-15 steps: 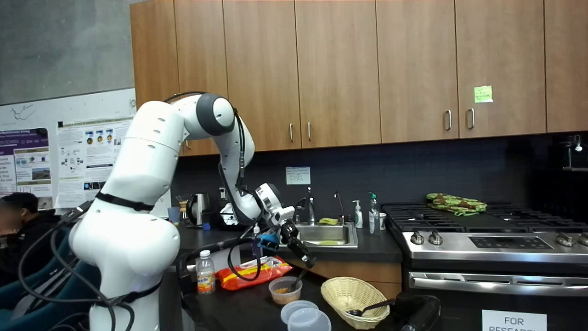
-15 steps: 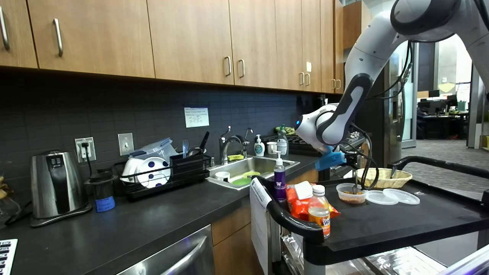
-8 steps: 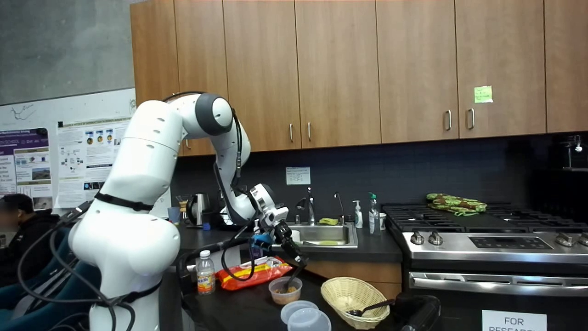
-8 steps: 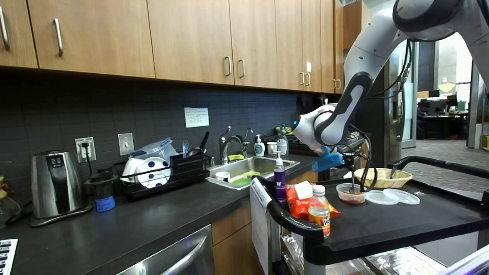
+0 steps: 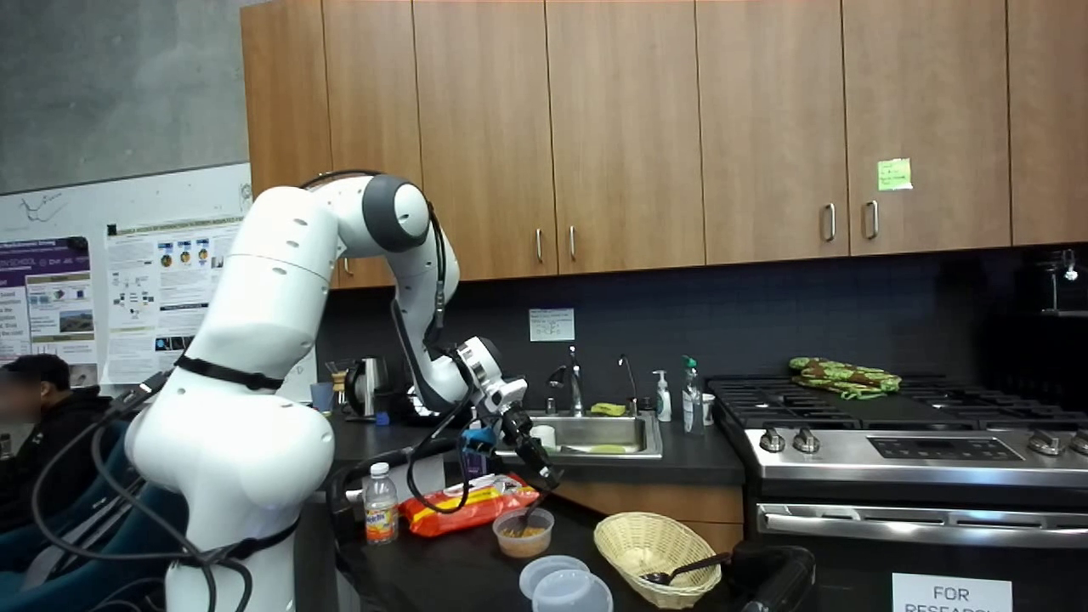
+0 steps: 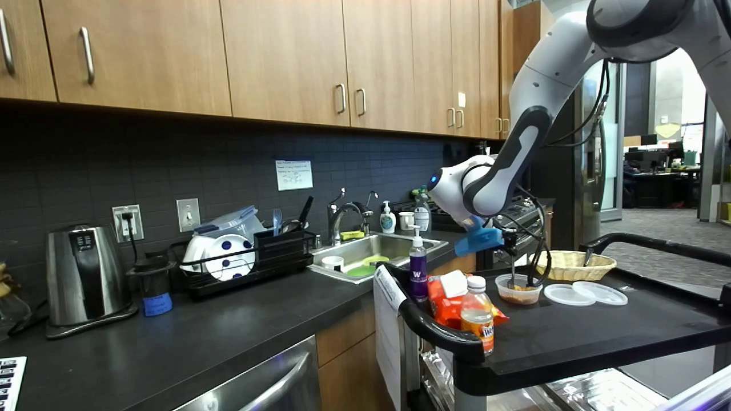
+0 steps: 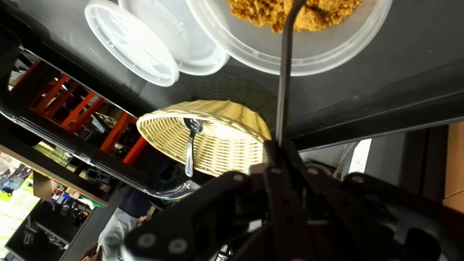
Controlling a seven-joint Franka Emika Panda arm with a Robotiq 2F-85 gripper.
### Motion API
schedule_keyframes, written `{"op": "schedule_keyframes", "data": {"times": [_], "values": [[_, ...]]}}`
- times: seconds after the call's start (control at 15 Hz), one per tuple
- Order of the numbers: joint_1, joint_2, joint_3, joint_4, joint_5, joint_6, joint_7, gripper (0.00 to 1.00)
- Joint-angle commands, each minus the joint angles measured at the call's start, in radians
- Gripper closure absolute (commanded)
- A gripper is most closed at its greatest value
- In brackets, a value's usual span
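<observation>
One slim utensil (image 7: 285,79) is pinched in the jaws of the robot's gripper (image 7: 280,145) in the wrist view, its shaft reaching into a round translucent tub (image 7: 253,62) of golden-brown crumbs (image 7: 319,18) and its far end out of view. Two translucent plastic lids (image 7: 134,47) overlap beside the tub on a black cart (image 7: 409,54), near an oval wicker basket (image 7: 232,148) holding a spoon (image 7: 190,145). In an exterior view, a white Franka Panda arm (image 5: 242,340) arches down to the tub, where the utensil leans at a slant. A red-and-yellow bag (image 5: 476,507) lies just beside the tub, next to an upright plastic bottle (image 5: 381,510) with an orange label. Behind, a stainless-steel sink (image 5: 650,438) is set into the dark counter (image 5: 705,463), and a green-and-brown patterned cloth (image 5: 850,378) rests on a gas range (image 5: 918,467). In an exterior view, the tub sits on the cart between the bag and the lids, while a purple pump bottle (image 6: 418,268) stands by the bag. Along the counter, blue-dotted white dishes (image 6: 220,260) sit in a black dish rack (image 6: 285,251), with a steel electric kettle (image 6: 88,279) farther along.
</observation>
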Motion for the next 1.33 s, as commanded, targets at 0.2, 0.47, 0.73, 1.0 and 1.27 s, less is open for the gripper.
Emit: {"op": "schedule_keyframes", "data": {"times": [0.2, 0.47, 0.73, 1.0, 1.27], "values": [[-0.001, 0.026, -0.02, 0.056, -0.031, 0.005, 0.005, 0.99], [-0.015, 0.018, -0.042, 0.036, -0.045, 0.005, 0.009, 0.99], [-0.029, 0.001, -0.057, 0.015, -0.036, 0.001, 0.009, 0.99], [-0.031, -0.007, -0.043, -0.008, -0.007, 0.007, -0.002, 0.99], [-0.029, -0.004, -0.027, -0.011, 0.021, 0.007, -0.014, 0.99]]}}
